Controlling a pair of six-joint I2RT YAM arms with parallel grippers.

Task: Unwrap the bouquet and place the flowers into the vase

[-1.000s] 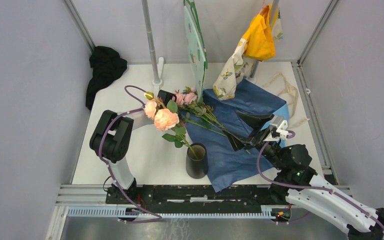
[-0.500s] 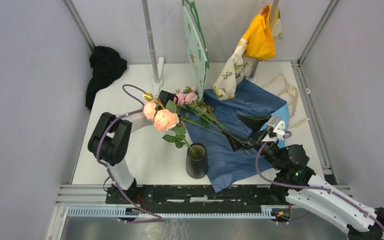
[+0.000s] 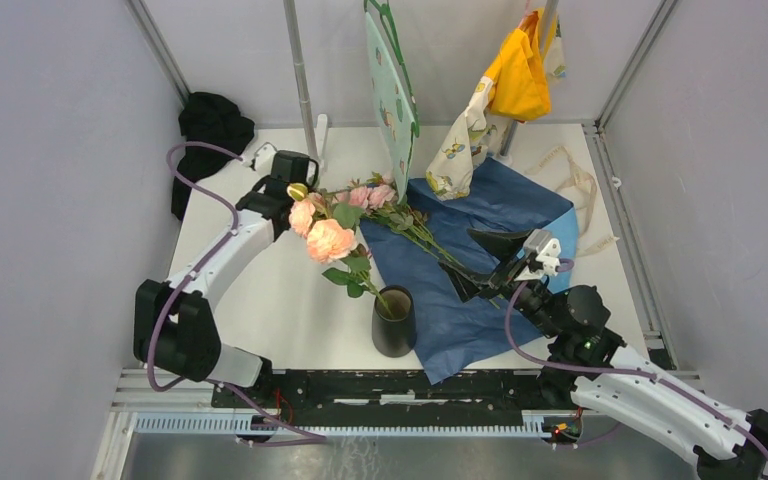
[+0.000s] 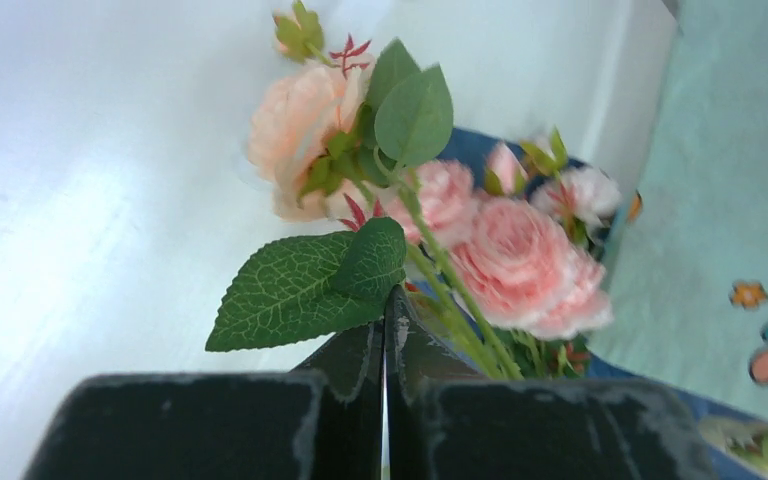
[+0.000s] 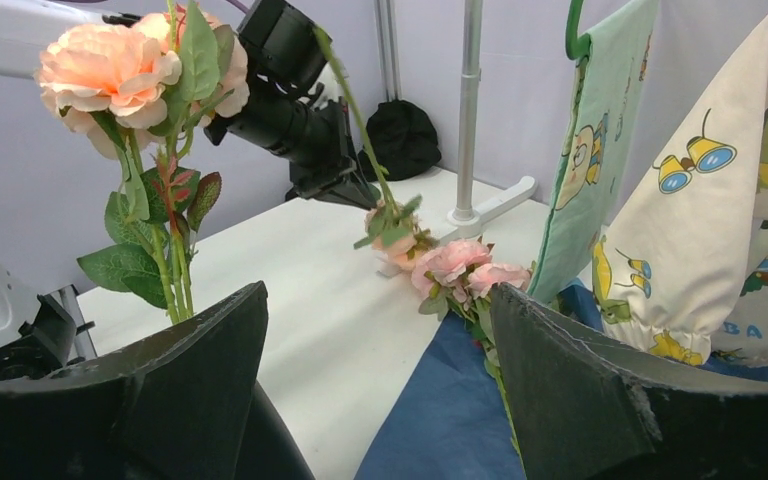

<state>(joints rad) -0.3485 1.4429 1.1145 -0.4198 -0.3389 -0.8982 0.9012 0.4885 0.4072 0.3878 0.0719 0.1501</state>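
Top external view: the vase (image 3: 394,322) stood upright on the table (image 3: 280,300), near its front edge and at the left border of the spread dark-blue paper (image 3: 460,310). Leafy stems rose out of the vase, leaning back and left, and carried the peach roses (image 3: 330,240) well above the rim. The pink roses (image 3: 372,196) lay unwrapped, heads at the back-left corner of the paper and thin green stems running diagonally across it toward the right gripper (image 3: 485,262). A strip of light-blue paper (image 3: 563,225) showed from under the dark sheet on the right, with a cream ribbon (image 3: 578,185) loose beside it. The left gripper (image 3: 301,196) was reached far back, next to the raised peach blooms. In the left wrist view its fingers (image 4: 355,365) were pressed flat together with a green leaf (image 4: 300,290) right at their tips; I could not tell whether anything was pinched. The right gripper hung over the paper with its jaws spread wide, and the right wrist view showed nothing between them. At the back hung a pale green patterned cloth (image 3: 392,90) and a yellow cloth (image 3: 520,75); a black cloth heap (image 3: 210,130) sat in the back-left corner.
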